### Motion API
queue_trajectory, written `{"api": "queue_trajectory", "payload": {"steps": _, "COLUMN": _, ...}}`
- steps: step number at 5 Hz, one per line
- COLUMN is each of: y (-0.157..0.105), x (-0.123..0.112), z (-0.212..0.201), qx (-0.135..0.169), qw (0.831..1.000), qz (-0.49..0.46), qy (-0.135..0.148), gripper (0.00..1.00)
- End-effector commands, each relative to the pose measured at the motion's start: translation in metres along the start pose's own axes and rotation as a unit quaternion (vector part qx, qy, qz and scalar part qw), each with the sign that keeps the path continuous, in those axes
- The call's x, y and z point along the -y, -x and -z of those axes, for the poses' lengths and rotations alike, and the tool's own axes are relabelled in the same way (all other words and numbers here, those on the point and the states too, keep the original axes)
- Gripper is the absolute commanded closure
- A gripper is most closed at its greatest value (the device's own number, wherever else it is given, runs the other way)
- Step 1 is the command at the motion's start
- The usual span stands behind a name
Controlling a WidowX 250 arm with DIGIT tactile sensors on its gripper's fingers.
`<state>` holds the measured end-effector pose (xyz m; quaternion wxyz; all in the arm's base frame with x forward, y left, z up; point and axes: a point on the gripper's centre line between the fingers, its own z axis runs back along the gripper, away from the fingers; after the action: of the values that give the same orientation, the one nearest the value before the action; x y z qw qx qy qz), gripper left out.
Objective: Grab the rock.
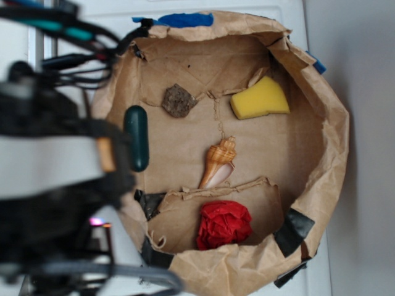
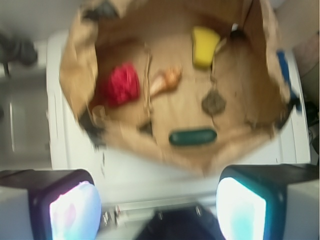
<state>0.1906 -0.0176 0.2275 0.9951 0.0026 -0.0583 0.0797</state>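
Note:
The rock is a small rough brown-grey stone lying on the paper floor of the brown paper bag, in its upper left part. In the wrist view the rock shows blurred at centre right. My gripper is open, its two lit pads wide apart with nothing between them. It hangs over the white surface outside the bag's rim, well away from the rock. In the exterior view only the blurred arm body fills the left side; the fingers are hidden there.
Inside the bag lie a yellow sponge, a tan seashell, a crumpled red object and a dark green capsule near the left wall. The crumpled bag walls stand up all around. Cables run at top left.

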Motion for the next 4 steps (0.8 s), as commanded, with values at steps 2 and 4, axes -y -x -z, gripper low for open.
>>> {"api": "queue_trajectory", "payload": {"steps": 2, "y": -0.065, "x": -0.038, "z": 0.016, "qx": 0.065, "qw": 0.957, "qz": 0.276, "qy": 0.067, "gripper": 0.0}}
{"api": "queue_trajectory", "payload": {"steps": 4, "y": -0.065, "x": -0.038, "z": 0.016, "qx": 0.065, "qw": 0.957, "qz": 0.276, "qy": 0.067, "gripper": 0.0}}
